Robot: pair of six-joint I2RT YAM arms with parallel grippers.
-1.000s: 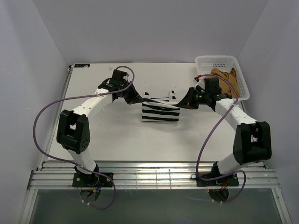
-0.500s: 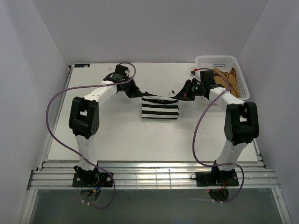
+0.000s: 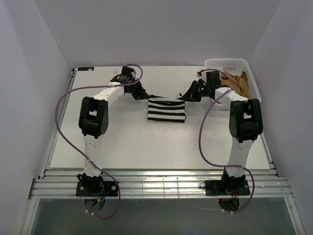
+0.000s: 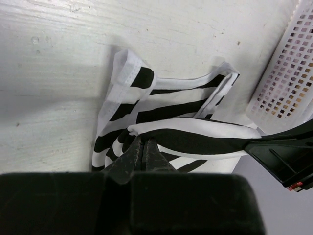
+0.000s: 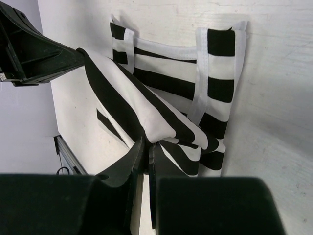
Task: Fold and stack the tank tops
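Striped top (image 3: 166,110): soft knit with black and white horizontal bands and white-bound straps. It is laid as a rough folded rectangle at mid-table, towards the far side.
Table (image 3: 122,142): flat and painted white; faint grain and scuffs are seen only in the wrist views.
Basket (image 3: 229,62): white plastic mesh, rectangular, set at the far right corner. Tan top (image 3: 238,82): plain cloth, crumpled inside the basket.

Top view: the layout is given here. Left gripper (image 3: 145,96) and right gripper (image 3: 187,97) are placed at the two far corners of the striped top. A dark strip of cloth is raised between them. The jaws are too small to be read in this view.

Left wrist view: the raised fold is seen as a smooth padded roll, stretched from the near fingertips across to the right gripper's black finger at the right edge. The lower layers are spread flat on the table beneath. The basket's mesh wall is seen close on the right.

Right wrist view: the same fold is seen from the other end, running up to the left gripper at top left. Two straps are seen lying flat at the far end of the garment; the basket is not shown here.

Fingers: the left pair is pressed together, with the fold's end pinched at the tips. The right pair is likewise closed to a thin slit, with the opposite end of the fold pinched.
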